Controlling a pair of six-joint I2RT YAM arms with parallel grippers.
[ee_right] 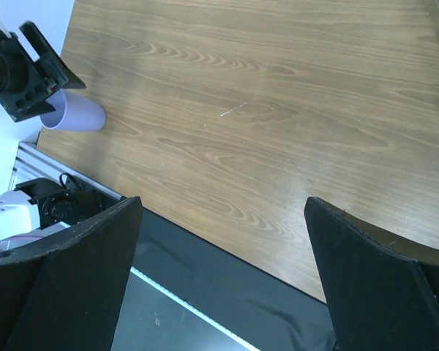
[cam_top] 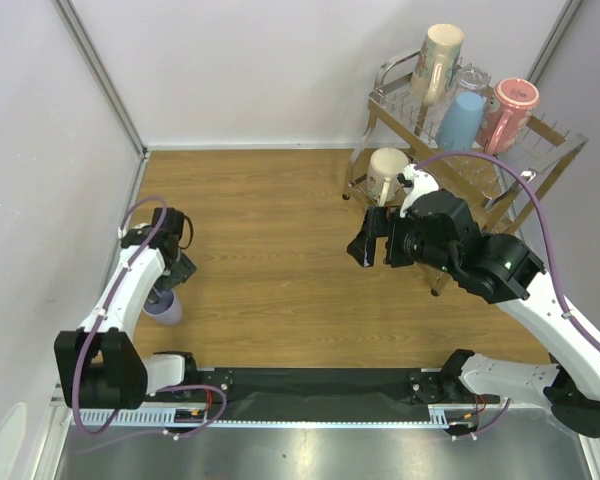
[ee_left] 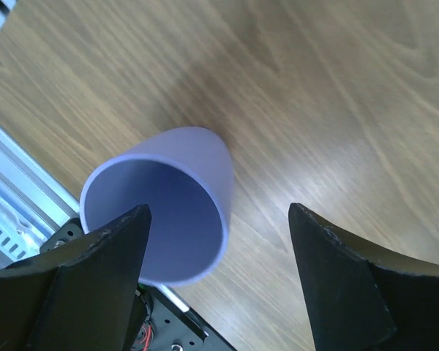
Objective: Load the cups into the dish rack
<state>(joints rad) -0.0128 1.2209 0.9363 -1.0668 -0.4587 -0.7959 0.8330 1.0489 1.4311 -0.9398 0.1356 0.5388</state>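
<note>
A lavender tumbler [cam_top: 165, 307] stands on the wood table at the near left, right under my left gripper [cam_top: 170, 285]. In the left wrist view the tumbler [ee_left: 183, 157] has its mouth toward the camera. My left gripper [ee_left: 218, 208] is open, one finger [ee_left: 95, 278] over the mouth and the other finger [ee_left: 351, 278] well clear of the wall. The dish rack [cam_top: 560, 140] at the far right holds a beige mug [cam_top: 440, 55], a clear glass [cam_top: 473, 78], a light-blue tumbler [cam_top: 462, 122], a pink mug [cam_top: 510, 110] and a whitish mug [cam_top: 388, 172] lower down. My right gripper [cam_top: 370, 245] hangs open and empty.
The right wrist view looks past the open right gripper [ee_right: 221, 199] at bare wood, the black strip [ee_right: 227, 278] along the table's near edge, and the far-off lavender tumbler [ee_right: 80, 115]. A grey wall [cam_top: 40, 150] stands close on the left.
</note>
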